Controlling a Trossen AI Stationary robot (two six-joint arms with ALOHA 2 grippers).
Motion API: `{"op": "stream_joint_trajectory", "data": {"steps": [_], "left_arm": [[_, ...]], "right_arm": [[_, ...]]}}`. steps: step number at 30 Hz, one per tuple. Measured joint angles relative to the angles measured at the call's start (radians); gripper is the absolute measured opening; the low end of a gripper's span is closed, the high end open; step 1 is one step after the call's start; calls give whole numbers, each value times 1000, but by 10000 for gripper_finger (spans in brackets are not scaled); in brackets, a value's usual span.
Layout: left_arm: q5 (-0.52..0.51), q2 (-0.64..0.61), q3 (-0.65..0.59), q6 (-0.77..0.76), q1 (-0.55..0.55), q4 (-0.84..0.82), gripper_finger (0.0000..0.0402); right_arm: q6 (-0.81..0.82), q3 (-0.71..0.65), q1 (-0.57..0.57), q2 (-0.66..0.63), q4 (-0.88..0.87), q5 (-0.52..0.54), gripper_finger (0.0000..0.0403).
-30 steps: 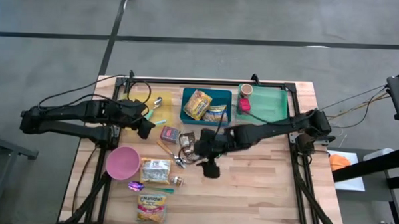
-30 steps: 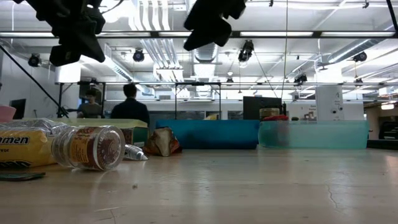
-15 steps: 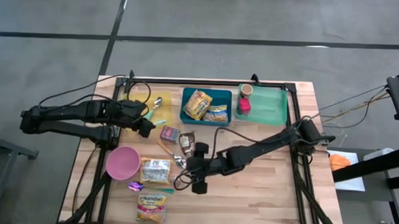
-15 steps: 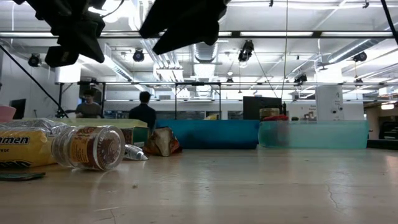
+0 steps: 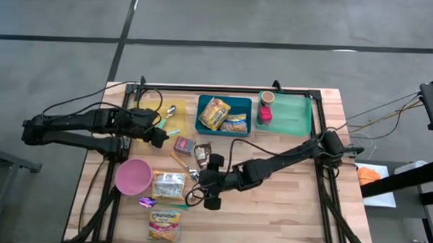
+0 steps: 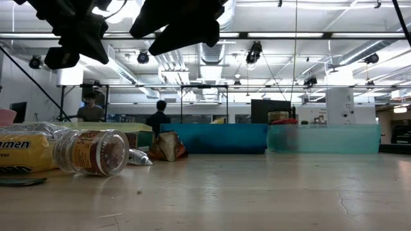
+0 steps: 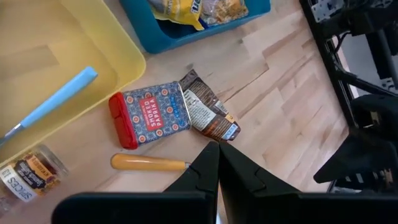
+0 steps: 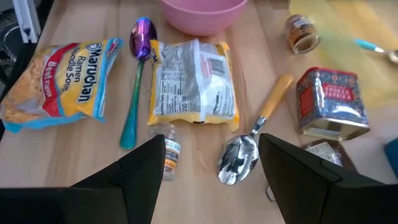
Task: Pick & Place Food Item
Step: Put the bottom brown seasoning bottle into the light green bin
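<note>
Free passage: bare table (image 5: 286,203) right of centre; obstructed left by ramen packets (image 8: 193,78), spoon (image 8: 252,134), paprika tin (image 8: 329,102), pink bowl (image 5: 132,176).

A pink bowl (image 5: 133,176) is sitting at the lower left of the wooden table (image 5: 286,203) in the high view. In the right wrist view, an iridescent spoon (image 8: 138,74) is lying left of centre, and a wooden-handled spoon (image 8: 258,127) is resting at a slant right of centre. A blue-handled utensil (image 7: 53,102) is lying in the yellow tray (image 7: 37,50), upper left of the left wrist view. Two people (image 6: 90,109) (image 6: 158,115) are standing far back at the left of the low view. What may be a cup (image 5: 267,98) is standing in the green tray (image 5: 296,117), upper right.
</note>
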Motion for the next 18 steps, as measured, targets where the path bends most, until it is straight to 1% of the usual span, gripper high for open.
{"op": "stream_joint_trajectory", "data": {"steps": [5,8,11,15,18], "left_arm": [[53,9,-2,53,0,-20,22],[106,37,-2,99,0,-41,49],[171,75,-2,134,0,-36,100],[188,120,-2,138,1,-42,183],[197,125,-2,137,0,-45,233]], "right_arm": [[-11,-1,6,2,-3,-2,256],[-27,-1,5,2,-3,-1,256],[-35,-2,4,2,-3,-1,256],[-35,-2,5,2,-4,-4,256],[-10,-9,6,9,-8,-14,256]]}}
